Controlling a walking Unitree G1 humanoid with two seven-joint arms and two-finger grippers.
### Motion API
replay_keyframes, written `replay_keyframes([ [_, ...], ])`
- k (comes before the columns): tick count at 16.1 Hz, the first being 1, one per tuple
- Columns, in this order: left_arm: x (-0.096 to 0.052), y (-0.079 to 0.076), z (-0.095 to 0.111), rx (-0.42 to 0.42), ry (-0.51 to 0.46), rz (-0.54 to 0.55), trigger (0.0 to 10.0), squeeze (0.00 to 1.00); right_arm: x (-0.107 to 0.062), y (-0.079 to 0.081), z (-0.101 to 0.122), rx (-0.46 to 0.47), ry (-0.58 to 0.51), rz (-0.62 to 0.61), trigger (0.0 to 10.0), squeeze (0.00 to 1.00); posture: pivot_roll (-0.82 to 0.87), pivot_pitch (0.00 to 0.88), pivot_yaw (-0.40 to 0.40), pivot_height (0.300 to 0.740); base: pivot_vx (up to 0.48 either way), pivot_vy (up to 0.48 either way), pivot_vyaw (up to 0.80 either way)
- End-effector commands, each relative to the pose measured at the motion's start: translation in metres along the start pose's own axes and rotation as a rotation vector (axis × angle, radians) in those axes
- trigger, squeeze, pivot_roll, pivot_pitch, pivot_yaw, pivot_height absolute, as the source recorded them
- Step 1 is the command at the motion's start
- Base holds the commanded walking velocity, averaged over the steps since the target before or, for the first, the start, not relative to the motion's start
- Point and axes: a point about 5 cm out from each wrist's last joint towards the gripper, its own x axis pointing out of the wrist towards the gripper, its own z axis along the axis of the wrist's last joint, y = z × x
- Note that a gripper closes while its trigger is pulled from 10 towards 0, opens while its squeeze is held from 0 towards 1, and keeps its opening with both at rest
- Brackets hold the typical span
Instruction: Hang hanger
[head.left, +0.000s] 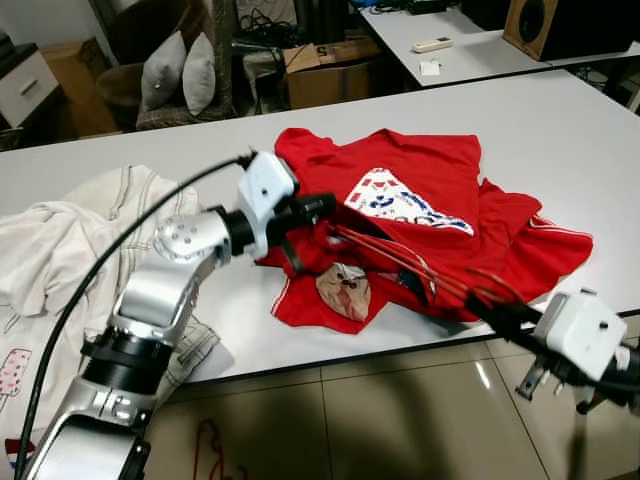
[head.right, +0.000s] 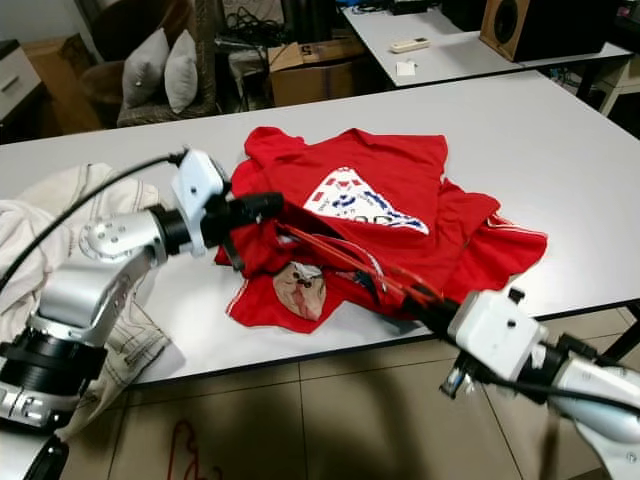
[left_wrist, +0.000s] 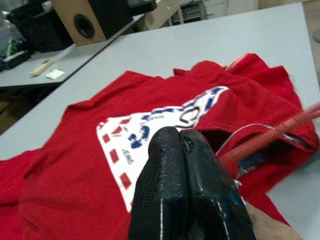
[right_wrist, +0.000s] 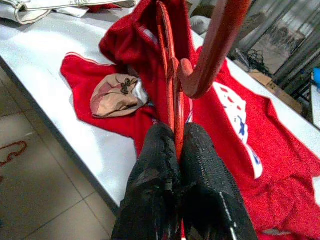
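A crumpled red T-shirt with a white, blue-lettered print (head.left: 400, 215) lies on the white surface (head.left: 560, 130), and everything turns on it. The right gripper (right_wrist: 177, 145) hangs off the surface's near edge, just short of the shirt's hem, its jaws clamped narrow on the end of a thin red plastic hanger (head.left: 400, 262). The hanger runs from there up into the shirt, its far part under the fabric near the collar. The left gripper (left_wrist: 181, 150) is at the shirt's upper edge beside the print, jaws pressed together; whether they pinch cloth (the fold hides the tips) I cannot tell.

By my reading the task is partway: the hanger is grasped and partly threaded into the shirt, but the shirt is not seated on it, only the shirt's edge by the left gripper is lifted, and no rail is to be seen. A cream garment (head.left: 70, 240) lies on the surface beyond the left arm, away from the shirt.
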Motion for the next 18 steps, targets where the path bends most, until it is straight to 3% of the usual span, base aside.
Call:
replay_keyframes([
  [1, -0.003, 0.002, 0.0, 0.022, 0.016, -0.001, 0.0, 0.0, 0.0, 0.0, 0.002, -0.02, 0.008, 0.024, 10.0, 0.0, -0.03, 0.0, 0.12, 0.74, 0.0, 0.0, 0.0],
  [5, 0.001, -0.003, 0.004, 0.028, 0.0, -0.037, 0.0, 0.0, 0.007, 0.002, 0.001, -0.064, 0.027, 0.101, 10.0, 0.0, -0.04, 0.0, 0.128, 0.74, 0.0, 0.0, 0.0],
  [8, 0.012, -0.01, 0.01, 0.038, -0.019, -0.092, 0.0, 0.0, 0.024, -0.007, -0.002, -0.166, 0.06, 0.137, 10.0, 0.0, -0.03, 0.0, 0.125, 0.74, 0.0, 0.0, 0.0],
  [11, 0.019, -0.02, 0.013, 0.051, -0.006, -0.172, 0.0, 0.0, 0.043, -0.027, -0.007, -0.372, 0.13, 0.035, 10.0, 0.0, -0.02, 0.0, 0.125, 0.74, 0.0, 0.0, 0.0],
  [16, 0.022, -0.016, 0.017, 0.046, -0.011, -0.154, 0.0, 0.0, 0.058, -0.039, 0.01, -0.426, 0.023, -0.121, 10.0, 0.0, -0.01, 0.0, 0.131, 0.74, 0.0, 0.0, 0.0],
  [18, 0.027, -0.013, 0.017, 0.044, -0.017, -0.114, 0.0, 0.0, 0.066, -0.023, 0.016, -0.405, -0.06, -0.029, 10.0, 0.0, 0.0, 0.0, 0.134, 0.74, 0.0, 0.0, 0.0],
])
